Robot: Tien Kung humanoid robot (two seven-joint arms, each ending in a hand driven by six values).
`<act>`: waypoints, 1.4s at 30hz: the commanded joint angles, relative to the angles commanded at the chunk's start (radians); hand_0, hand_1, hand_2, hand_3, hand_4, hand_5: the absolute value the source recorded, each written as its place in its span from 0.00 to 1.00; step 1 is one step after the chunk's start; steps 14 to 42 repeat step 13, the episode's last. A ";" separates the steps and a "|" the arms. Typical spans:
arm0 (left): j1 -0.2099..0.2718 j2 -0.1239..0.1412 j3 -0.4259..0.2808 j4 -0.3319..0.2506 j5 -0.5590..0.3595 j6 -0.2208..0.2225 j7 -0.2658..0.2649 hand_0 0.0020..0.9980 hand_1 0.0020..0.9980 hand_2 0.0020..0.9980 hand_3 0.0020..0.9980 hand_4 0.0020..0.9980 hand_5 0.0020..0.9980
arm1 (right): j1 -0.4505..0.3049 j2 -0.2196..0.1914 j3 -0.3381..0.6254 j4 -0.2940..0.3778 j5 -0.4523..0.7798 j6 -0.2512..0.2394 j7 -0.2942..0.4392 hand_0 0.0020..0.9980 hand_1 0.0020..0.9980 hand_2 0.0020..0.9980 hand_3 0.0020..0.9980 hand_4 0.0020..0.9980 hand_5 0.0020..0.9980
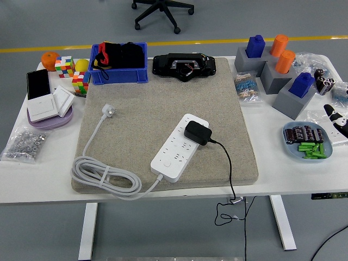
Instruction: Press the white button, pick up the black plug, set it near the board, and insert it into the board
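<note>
R hand at edge, black plug well apart.

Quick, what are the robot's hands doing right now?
Left robot hand: not in view.
Right robot hand: only fingertips show at the right edge; cannot tell.

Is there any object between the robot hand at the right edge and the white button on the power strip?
Yes. The right robot hand is at the table's right edge. A pale blue plate of green parts lies just inward of it, and the black plug sits on the white power strip above its white button.
</note>
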 joint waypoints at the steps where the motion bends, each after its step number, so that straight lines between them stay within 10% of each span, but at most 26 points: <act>1: 0.000 0.000 0.000 0.000 -0.001 0.000 0.000 0.69 0.64 0.61 0.64 0.56 0.18 | 0.000 0.000 0.000 0.000 0.000 0.000 0.000 0.79 0.75 0.75 0.75 0.93 0.40; 42: 0.007 -0.001 -0.004 0.000 -0.028 0.007 0.002 0.69 0.64 0.61 0.64 0.56 0.18 | 0.031 -0.015 -0.008 0.013 0.006 0.014 -0.022 0.79 0.74 0.75 0.74 0.92 0.37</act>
